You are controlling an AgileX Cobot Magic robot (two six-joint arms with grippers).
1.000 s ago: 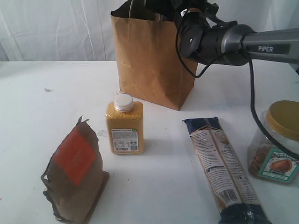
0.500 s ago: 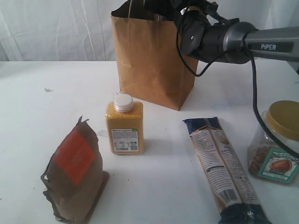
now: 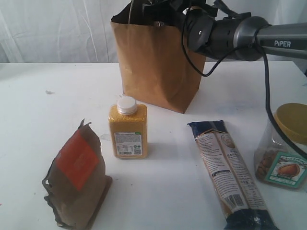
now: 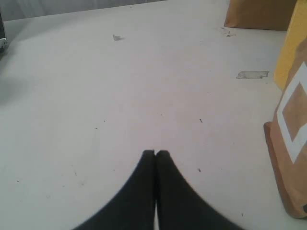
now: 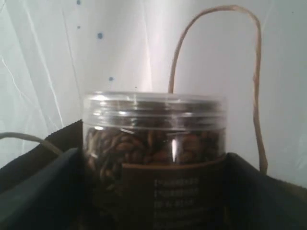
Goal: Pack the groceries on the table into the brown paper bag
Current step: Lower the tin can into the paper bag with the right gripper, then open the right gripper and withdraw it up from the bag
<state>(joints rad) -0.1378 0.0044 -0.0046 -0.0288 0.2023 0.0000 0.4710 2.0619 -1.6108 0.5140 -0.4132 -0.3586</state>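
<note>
Since the brown paper bag (image 3: 153, 62) stands upright and open-mouthed at the far middle of the table (image 3: 29, 105), it takes loading from above. The right gripper (image 5: 153, 206) hangs at its mouth, jaws set wide against the sides of one clear-lidded jar (image 5: 153, 143) of brown pieces, carried upright so that it can go in base first. One thin handle (image 5: 216, 48) loops up behind it. Bag contents: hidden. Left gripper (image 4: 155, 153): pinched fully together, empty, held well above bare tabletop, apparently kept clear of the loading. Awaiting packing on the table, four items, none stacked: one yellow-grain bottle (image 3: 127, 132), white cap, upright in front of the bag; one orange-labelled brown pouch (image 3: 76, 179), standing, near left; one long pasta packet (image 3: 229, 175), lying flat, lengthwise toward the camera; one gold-lidded clear jar (image 3: 285, 148), upright, just beside the packet at the right edge. Total in view: one bag, two jars, one bottle, one pouch, one packet. Packing judged under way, four pieces left outside.
</note>
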